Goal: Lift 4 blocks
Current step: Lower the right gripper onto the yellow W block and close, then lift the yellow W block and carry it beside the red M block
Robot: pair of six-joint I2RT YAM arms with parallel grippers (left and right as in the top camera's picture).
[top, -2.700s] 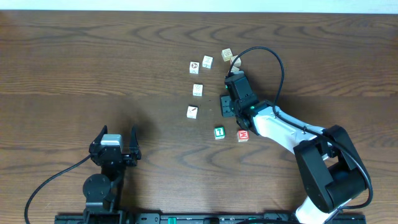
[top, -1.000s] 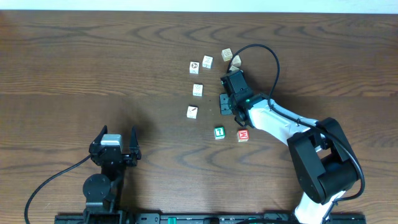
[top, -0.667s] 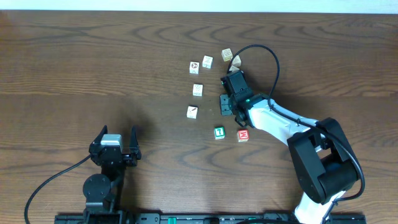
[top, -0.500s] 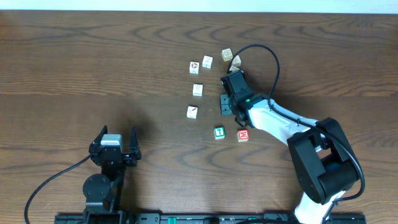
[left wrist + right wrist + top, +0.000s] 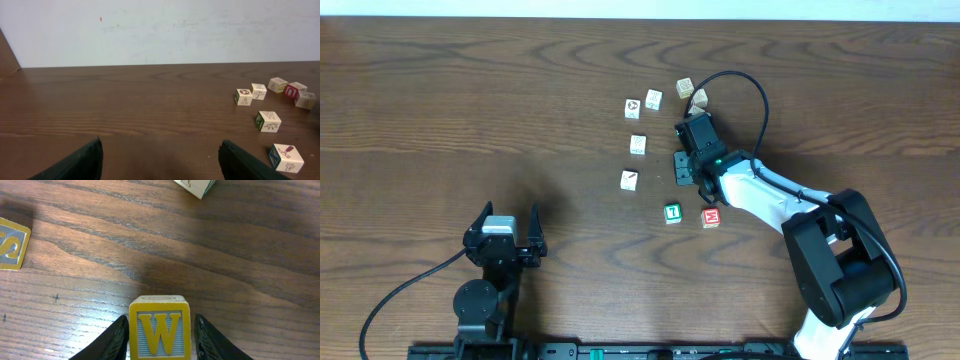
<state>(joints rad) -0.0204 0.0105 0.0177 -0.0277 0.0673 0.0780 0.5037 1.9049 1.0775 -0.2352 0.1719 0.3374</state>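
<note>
Yellow-orange block point(image 5: 160, 335) with a letter W on its face sits between the two fingers of the right gripper point(image 5: 160, 324). Each finger lies hard against or just beside a side of it, but the right wrist view does not show whether they actually press on it, so I cannot tell if it is gripped. From overhead this block is hidden under the right gripper point(image 5: 682, 170), which is low over the dark wooden tabletop point(image 5: 440, 100), right of centre.

Just left of that gripper lies the white block with a dark diagonal mark point(image 5: 630, 180). Nearer the robot, the green block point(image 5: 672, 212) and the red block point(image 5: 711, 216) sit side by side, apart from each other.

Beyond the gripper, several white and cream picture blocks point(image 5: 653, 98) are scattered in a loose group. The right wrist view also shows a yellow-bordered block face point(image 5: 10, 245) at the left edge.

Well apart, near the front left of the tabletop, the left gripper point(image 5: 506, 228) has its fingers point(image 5: 75, 162) spread wide with nothing between them.
</note>
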